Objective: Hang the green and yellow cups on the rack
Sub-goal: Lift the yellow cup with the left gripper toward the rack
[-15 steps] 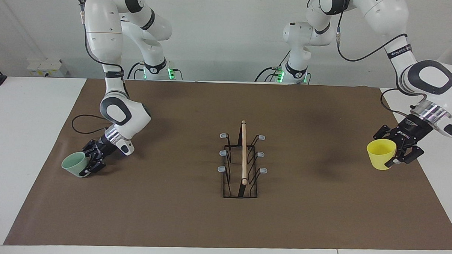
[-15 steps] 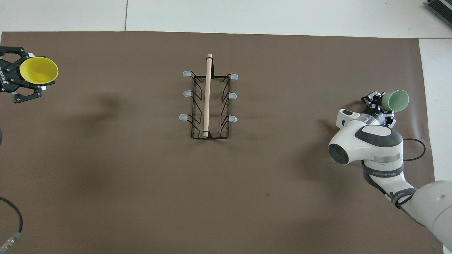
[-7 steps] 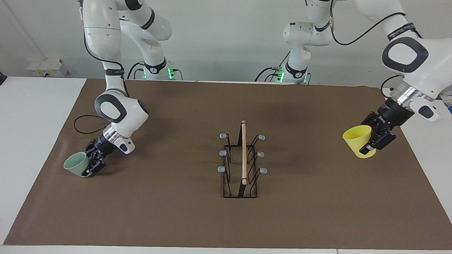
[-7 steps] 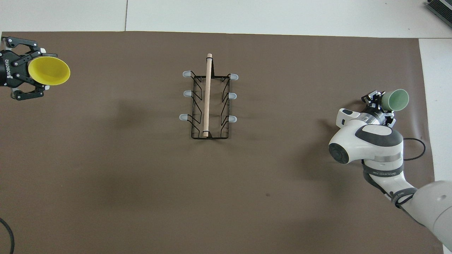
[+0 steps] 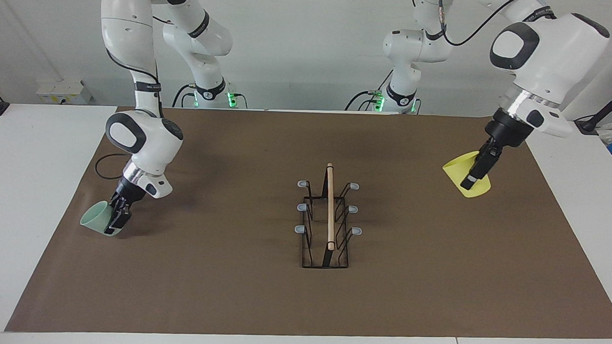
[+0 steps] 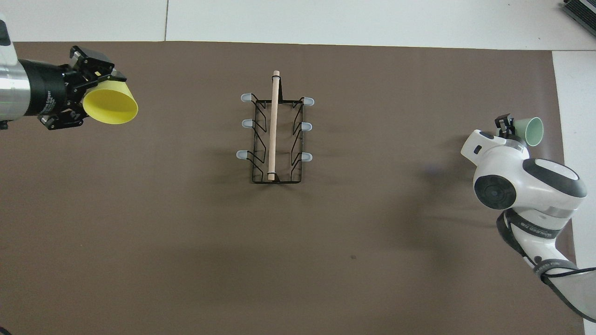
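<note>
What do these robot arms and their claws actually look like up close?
Both arms are glossy white rounded segments with dark grey joint panels and thin black cables along them. A silver ring precedes each black two-fingered claw: the left gripper and the right gripper. Green lights glow at the bases.

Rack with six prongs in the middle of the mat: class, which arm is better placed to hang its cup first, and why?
Probably the left. The left gripper holds the yellow cup lifted, mouth turned toward the rack. The right gripper holds the green cup low at the mat's edge.

No readable text, label, brand, number or sign on anything in view, except the printed lettering on the arms and the left gripper.
</note>
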`<state>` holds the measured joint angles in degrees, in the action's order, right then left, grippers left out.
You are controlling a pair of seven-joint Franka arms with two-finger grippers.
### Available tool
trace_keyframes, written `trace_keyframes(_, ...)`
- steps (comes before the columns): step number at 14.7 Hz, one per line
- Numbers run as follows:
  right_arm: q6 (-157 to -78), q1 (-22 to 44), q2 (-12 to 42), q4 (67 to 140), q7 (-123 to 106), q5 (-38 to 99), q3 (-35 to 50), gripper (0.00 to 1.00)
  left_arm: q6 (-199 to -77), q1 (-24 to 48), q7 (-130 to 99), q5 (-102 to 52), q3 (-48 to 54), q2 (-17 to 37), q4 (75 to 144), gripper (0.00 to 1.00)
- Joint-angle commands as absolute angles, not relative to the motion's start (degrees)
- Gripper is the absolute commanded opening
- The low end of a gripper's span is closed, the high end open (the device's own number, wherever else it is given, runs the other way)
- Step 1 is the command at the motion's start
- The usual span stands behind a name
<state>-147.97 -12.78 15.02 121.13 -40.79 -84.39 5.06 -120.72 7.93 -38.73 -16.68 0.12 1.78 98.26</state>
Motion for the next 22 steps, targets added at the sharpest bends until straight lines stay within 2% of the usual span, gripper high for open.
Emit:
trace_keyframes(1,-147.3,-10.8,10.6,123.8,-50.5,-70.3,5.4,0.24,-124.5,7.5,-29.0,-15.3,2.1,-0.5,102.1,0.00)
trace_keyframes(4,-137.8,-7.8,10.3,119.6,-62.8,-52.5,5.4,0.24,-133.6,7.5,-22.3,-15.4,4.8,-2.9,109.0,0.00)
trace_keyframes(7,-127.7,-7.1,10.3,113.1,-69.9,-38.5,6.3,0.24,-149.6,7.6,-22.0,-15.4,7.8,-5.7,119.6,0.00)
trace_keyframes(11,-114.6,-7.4,10.7,105.7,-69.6,-22.5,8.4,0.24,-158.6,8.0,-22.0,-15.6,11.7,-5.8,124.8,0.00)
trace_keyframes(13,-114.0,-8.8,9.5,105.3,-70.1,-12.3,8.4,0.24,-168.6,7.9,-23.9,-16.0,14.8,-5.9,130.2,0.00)
trace_keyframes(17,-114.6,-11.0,6.6,105.5,-72.8,3.5,8.4,0.24,-184.9,8.2,-30.0,-16.1,18.7,-2.6,134.5,0.00)
trace_keyframes(22,-111.4,-17.4,4.5,105.9,-85.6,28.1,8.4,0.24,-196.9,8.3,-31.1,-16.2,22.1,4.0,134.9,0.00)
